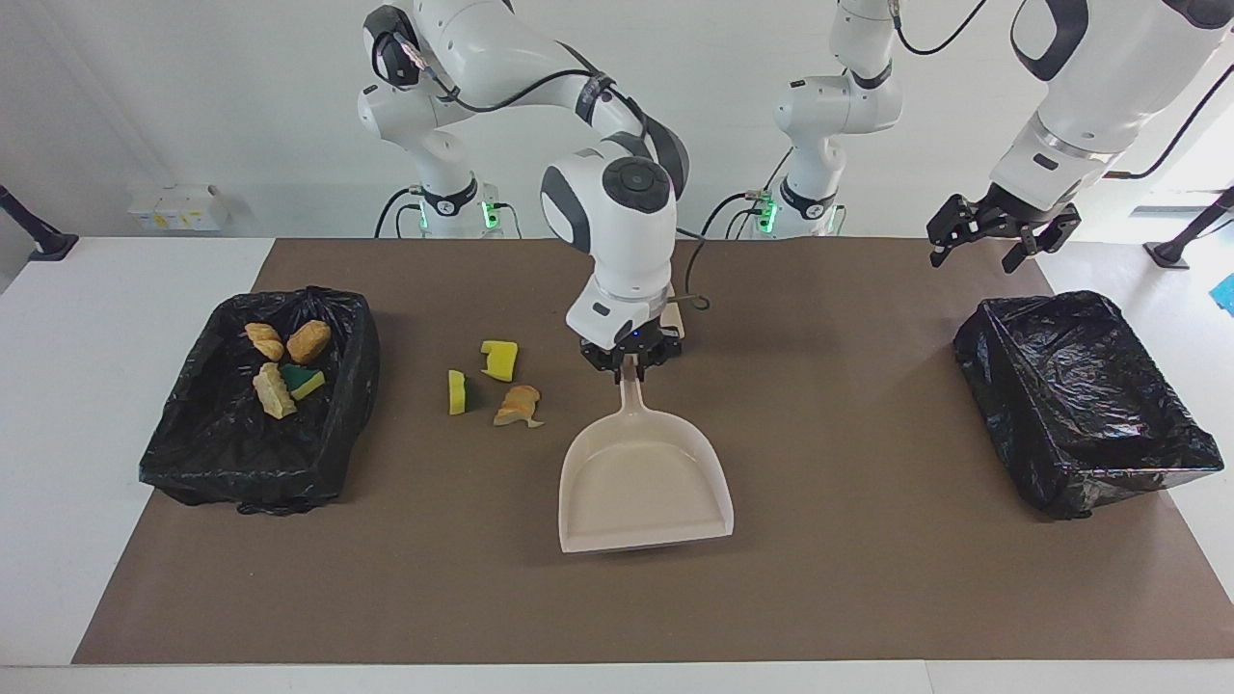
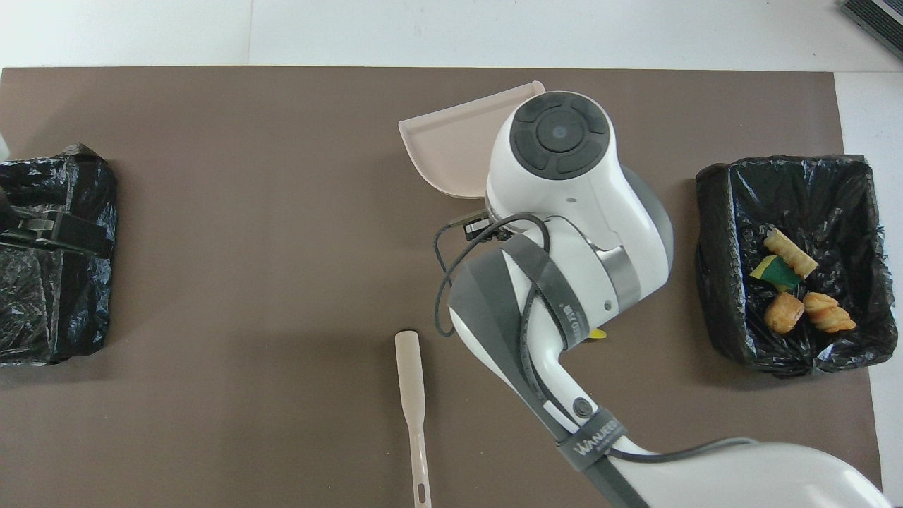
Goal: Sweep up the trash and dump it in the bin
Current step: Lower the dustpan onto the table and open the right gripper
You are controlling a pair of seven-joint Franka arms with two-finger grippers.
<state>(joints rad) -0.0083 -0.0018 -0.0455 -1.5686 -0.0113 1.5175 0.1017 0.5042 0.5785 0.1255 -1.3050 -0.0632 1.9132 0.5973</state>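
Observation:
My right gripper (image 1: pixel 631 362) is shut on the handle of the beige dustpan (image 1: pixel 644 482), whose open mouth points away from the robots; the pan is held well above the mat. In the overhead view the arm covers part of the dustpan (image 2: pixel 451 152). Three loose pieces of trash lie beside the pan toward the right arm's end: a yellow sponge chunk (image 1: pixel 499 359), a yellow-green sponge chunk (image 1: pixel 458 392) and a croissant piece (image 1: pixel 519 405). Several more pieces (image 1: pixel 308 339) lie in the black-lined bin (image 1: pixel 174 453) at that end. My left gripper (image 1: pixel 1003 241) hangs open over the other bin's near edge.
The empty black-lined bin (image 1: pixel 1060 492) stands at the left arm's end of the brown mat (image 1: pixel 868 578). The beige brush (image 2: pixel 411 381) lies on the mat nearer to the robots than the dustpan, mostly hidden by the right arm in the facing view.

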